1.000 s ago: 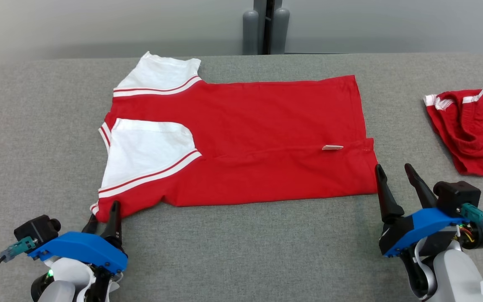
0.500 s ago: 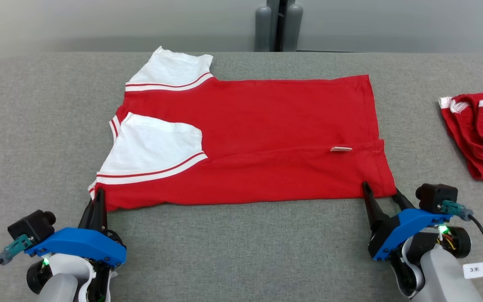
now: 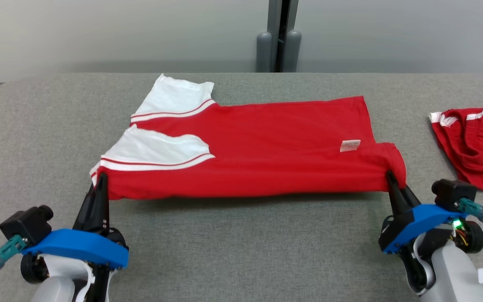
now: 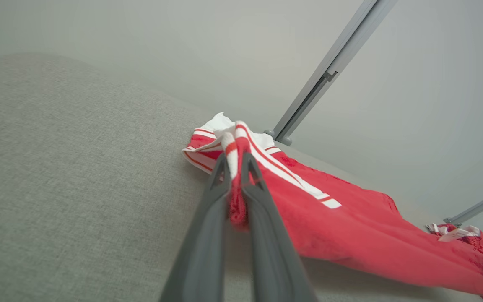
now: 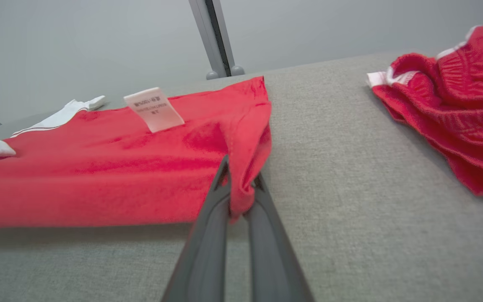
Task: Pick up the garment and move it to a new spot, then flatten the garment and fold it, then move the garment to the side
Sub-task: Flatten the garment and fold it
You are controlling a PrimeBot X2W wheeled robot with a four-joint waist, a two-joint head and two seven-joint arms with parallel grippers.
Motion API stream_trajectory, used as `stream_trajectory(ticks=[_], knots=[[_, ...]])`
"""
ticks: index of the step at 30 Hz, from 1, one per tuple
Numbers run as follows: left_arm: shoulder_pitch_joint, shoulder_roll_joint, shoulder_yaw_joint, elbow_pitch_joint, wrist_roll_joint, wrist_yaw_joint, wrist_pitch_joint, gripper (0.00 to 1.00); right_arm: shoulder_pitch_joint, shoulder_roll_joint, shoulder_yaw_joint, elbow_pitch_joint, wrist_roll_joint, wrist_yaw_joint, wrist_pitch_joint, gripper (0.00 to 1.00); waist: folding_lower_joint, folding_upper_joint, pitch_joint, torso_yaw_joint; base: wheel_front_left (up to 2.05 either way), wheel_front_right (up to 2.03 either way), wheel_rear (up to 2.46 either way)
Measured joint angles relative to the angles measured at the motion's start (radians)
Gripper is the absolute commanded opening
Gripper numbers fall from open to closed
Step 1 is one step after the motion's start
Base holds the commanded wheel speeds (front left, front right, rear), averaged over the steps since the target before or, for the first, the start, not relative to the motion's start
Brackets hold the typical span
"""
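Note:
A red T-shirt (image 3: 266,142) with white sleeves lies across the grey table, its near edge lifted off the surface. My left gripper (image 3: 101,178) is shut on the near shoulder corner (image 4: 235,167), red and white cloth pinched between its fingers. At the other end my right gripper (image 3: 392,178) is shut on the near hem corner (image 5: 243,184). The near edge hangs taut between the two grippers, with a shadow under it. A white label (image 3: 349,145) stands up near the hem, the same label (image 5: 154,109) seen close in the right wrist view.
A second red garment with white trim (image 3: 472,142) lies crumpled at the table's right side, also (image 5: 451,96). The grey table (image 3: 241,251) has bare room in front of the shirt. A grey post (image 3: 278,37) stands behind the table's far edge.
Both grippers closed on the shirt's near corners and raised its near edge off the table. The head camera has tilted, shifting the whole picture.

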Motion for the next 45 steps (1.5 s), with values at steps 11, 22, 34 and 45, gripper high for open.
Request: stream_trajectory(ticks=[11,22,34,45], knots=[[0.359,0.058,-0.010,-0.314,-0.035,0.111,0.119,0.00,0.355,0.000,-0.018,-0.388,0.008,0.000,0.181,0.00,0.0000,0.0000,-0.034,-0.035,0.00,0.00,0.00],[0.419,0.071,-0.034,-0.277,-0.040,0.145,0.167,1.00,0.460,0.000,-0.016,-0.394,0.053,0.000,0.225,1.00,-0.0001,0.0000,-0.037,-0.043,0.00,0.00,0.00],[0.135,0.258,0.033,-0.384,0.076,0.136,0.218,1.00,0.355,-0.001,-0.079,-0.512,-0.022,0.000,0.198,1.00,0.0000,0.0000,0.013,-0.066,0.00,0.00,0.00],[-0.401,0.368,-0.039,-0.261,0.136,0.029,0.456,1.00,0.110,-0.001,0.054,-0.548,-0.086,0.000,0.210,1.00,0.0000,0.0000,0.180,-0.171,0.00,0.00,0.00]])
